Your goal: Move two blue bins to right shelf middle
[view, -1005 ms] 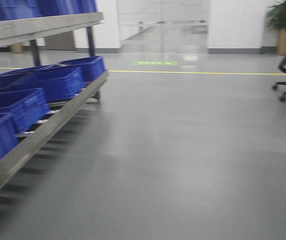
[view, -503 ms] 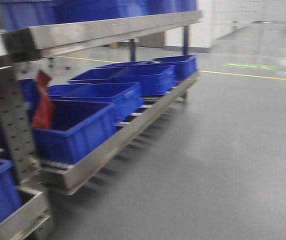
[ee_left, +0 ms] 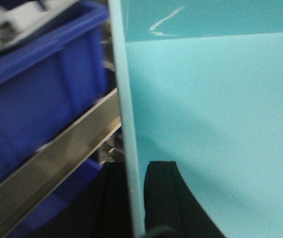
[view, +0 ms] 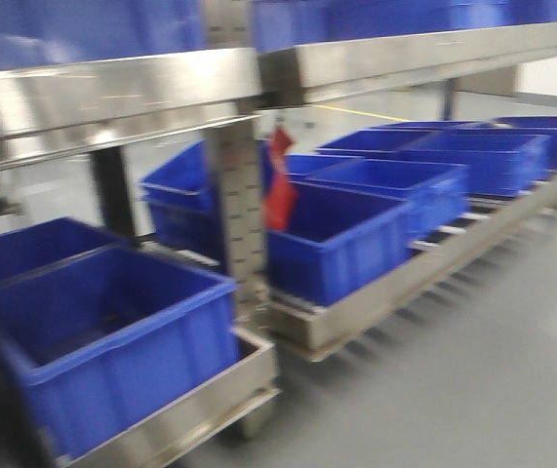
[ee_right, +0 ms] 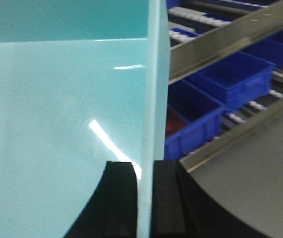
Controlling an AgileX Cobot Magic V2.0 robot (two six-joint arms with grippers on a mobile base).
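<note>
we judge this the carry step — left hand (ee_left: 135,171) and right hand (ee_right: 143,168) each pinch a pale cyan bin (ee_left: 220,124) wall, mid-frame; next calls for squaring up to the shelf (view: 112,93), middle level.

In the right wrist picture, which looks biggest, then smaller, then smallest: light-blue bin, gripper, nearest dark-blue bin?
1. The light-blue bin fills over half the picture, but sits closest to the camera.
2. The right gripper comes next, and the nearest dark-blue bin looks smallest.
</note>
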